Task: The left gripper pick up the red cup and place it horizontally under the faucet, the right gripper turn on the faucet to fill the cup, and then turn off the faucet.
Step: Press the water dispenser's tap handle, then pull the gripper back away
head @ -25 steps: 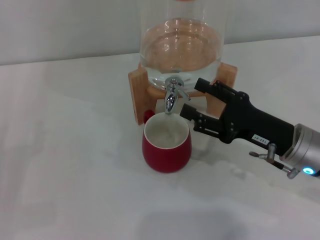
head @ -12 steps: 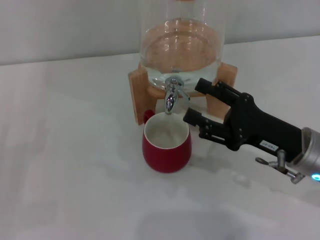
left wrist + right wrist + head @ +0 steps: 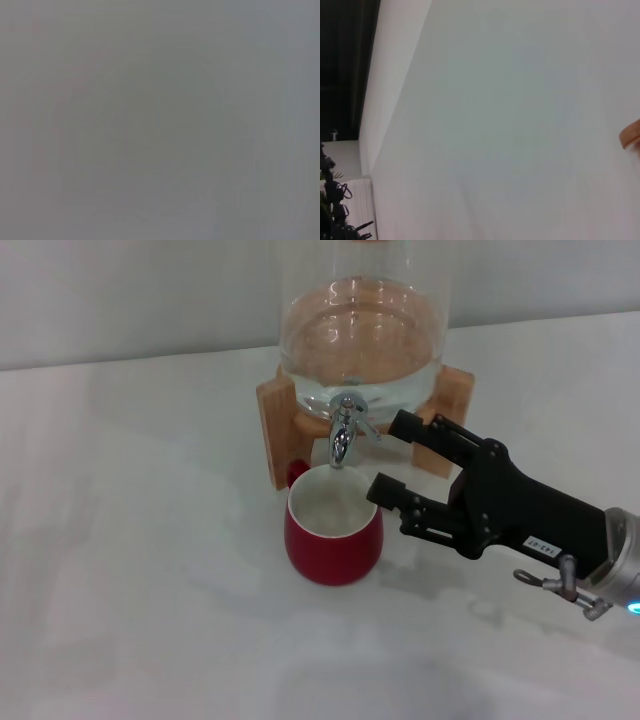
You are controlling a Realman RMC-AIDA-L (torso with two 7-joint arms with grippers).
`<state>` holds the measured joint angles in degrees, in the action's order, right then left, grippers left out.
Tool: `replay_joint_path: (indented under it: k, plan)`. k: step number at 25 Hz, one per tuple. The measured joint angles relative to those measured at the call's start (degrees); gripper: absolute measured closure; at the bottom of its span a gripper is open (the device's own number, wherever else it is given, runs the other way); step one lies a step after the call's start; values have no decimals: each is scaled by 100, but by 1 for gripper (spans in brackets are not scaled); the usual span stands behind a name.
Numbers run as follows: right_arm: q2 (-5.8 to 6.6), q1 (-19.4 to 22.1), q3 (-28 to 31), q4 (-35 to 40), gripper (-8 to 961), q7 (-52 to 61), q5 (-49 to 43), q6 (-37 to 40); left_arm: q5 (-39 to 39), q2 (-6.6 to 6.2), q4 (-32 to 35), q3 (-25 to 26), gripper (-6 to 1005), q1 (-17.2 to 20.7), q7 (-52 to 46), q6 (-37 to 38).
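In the head view the red cup point(image 3: 333, 532) stands upright on the white table, its white inside showing and its small handle toward the back left. The chrome faucet point(image 3: 344, 430) hangs just above the cup's back rim. My right gripper point(image 3: 385, 455) is open to the right of the faucet and cup, touching neither. One finger reaches toward the faucet's lever and the other lies beside the cup's rim. The left gripper is out of view, and the left wrist view shows only plain grey.
The faucet belongs to a glass water jar point(image 3: 362, 320) resting on a wooden stand point(image 3: 283, 430) at the back of the table. An edge of the jar's wooden lid point(image 3: 631, 135) shows in the right wrist view, against the white wall.
My right gripper has drifted a little toward the table's front and away from the faucet, staying open. The cup and faucet have not moved.
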<state>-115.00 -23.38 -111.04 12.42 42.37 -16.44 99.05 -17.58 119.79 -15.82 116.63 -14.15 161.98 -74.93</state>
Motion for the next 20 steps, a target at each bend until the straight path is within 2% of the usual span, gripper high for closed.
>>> replay_joint_path:
  k: [20]
  plan:
    - [-59, -134, -268, 61, 114, 70, -81, -792, 0, 0, 0, -62, 136, -27, 0, 41]
